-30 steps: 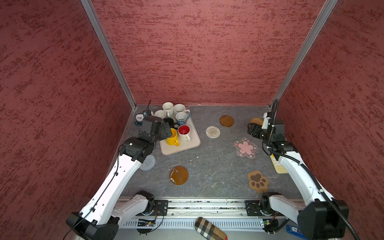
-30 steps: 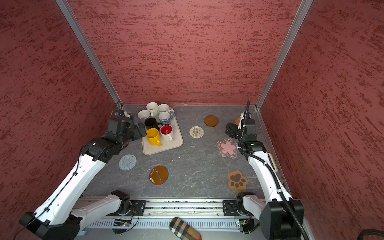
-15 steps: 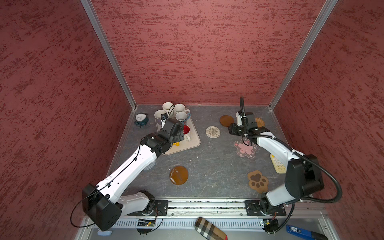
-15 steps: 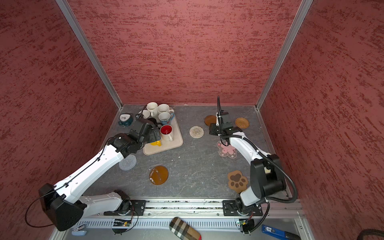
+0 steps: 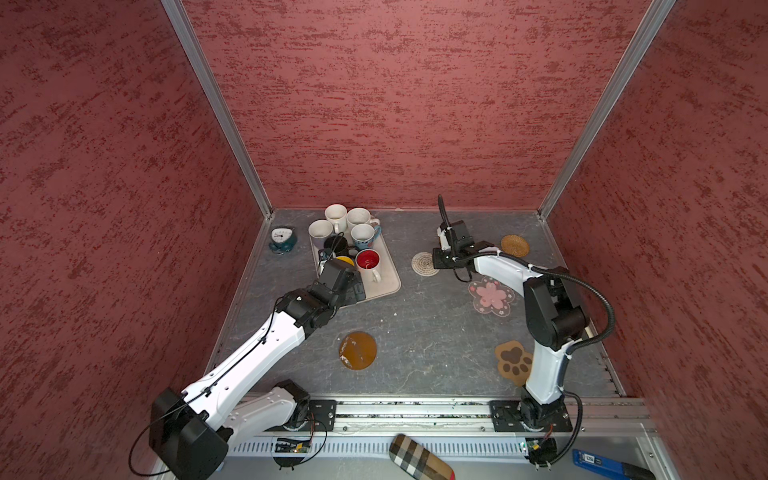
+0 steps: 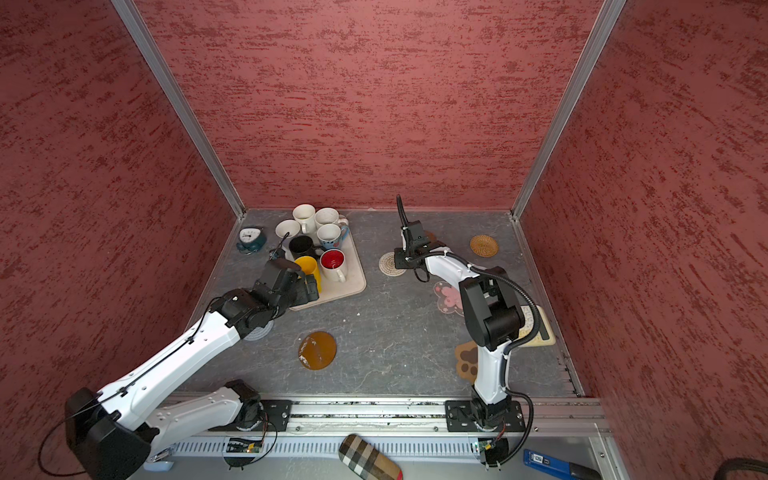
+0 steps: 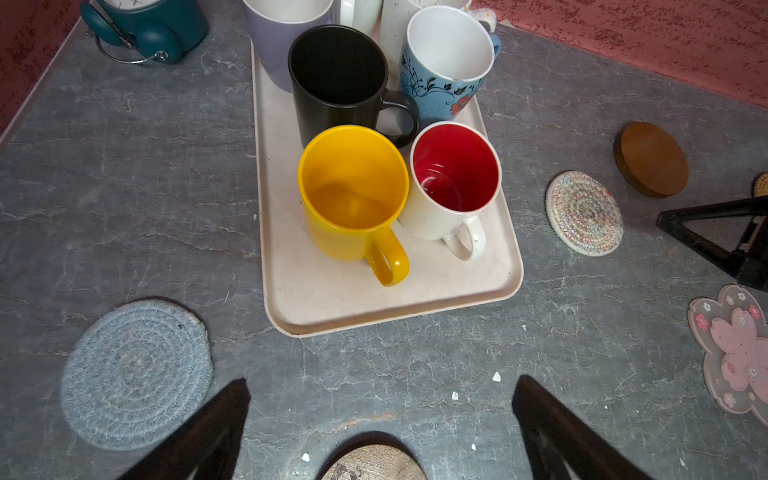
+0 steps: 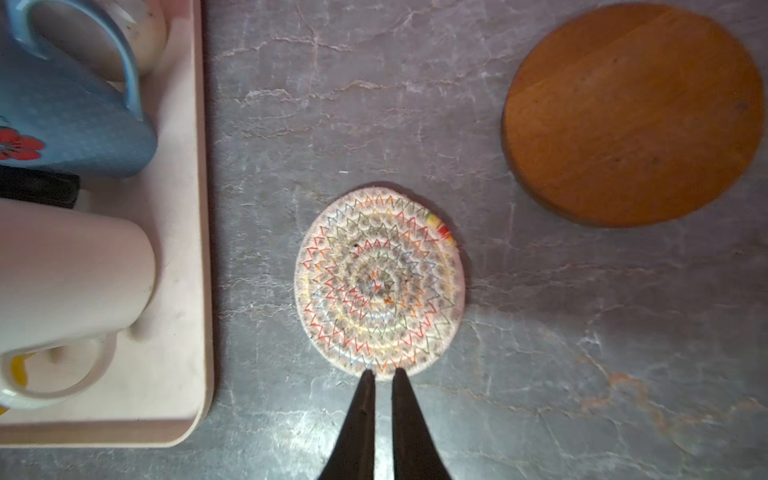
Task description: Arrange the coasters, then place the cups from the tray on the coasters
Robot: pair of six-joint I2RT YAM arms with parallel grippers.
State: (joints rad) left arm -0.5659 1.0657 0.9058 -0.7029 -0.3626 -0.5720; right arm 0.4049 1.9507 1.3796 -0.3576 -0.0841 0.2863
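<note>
Red-walled grey tabletop (image 5: 415, 332) — left gripper (image 7: 382, 380) wide, empty; right gripper (image 8: 382, 372) pinched at woven coaster (image 8: 380, 282)

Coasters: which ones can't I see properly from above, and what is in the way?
- Grey-blue coaster: both top views, nearly all under the left arm.
- Far brown disc: both top views, almost all behind the right arm.
- Paw coaster: both top views, partly behind the right arm.

- Grey-blue crochet coaster (image 6: 262, 333), just beside the tray (image 6: 350, 287): the left arm covers all but an edge.
- Brown disc (image 6: 431, 237), right of the tray: only a sliver shows behind the right arm.
- Paw-print coaster (image 6: 464, 360): partly under the right arm.
- Lavender mug (image 7: 274, 41), on the tray: its top is cut off in the left wrist view.
</note>
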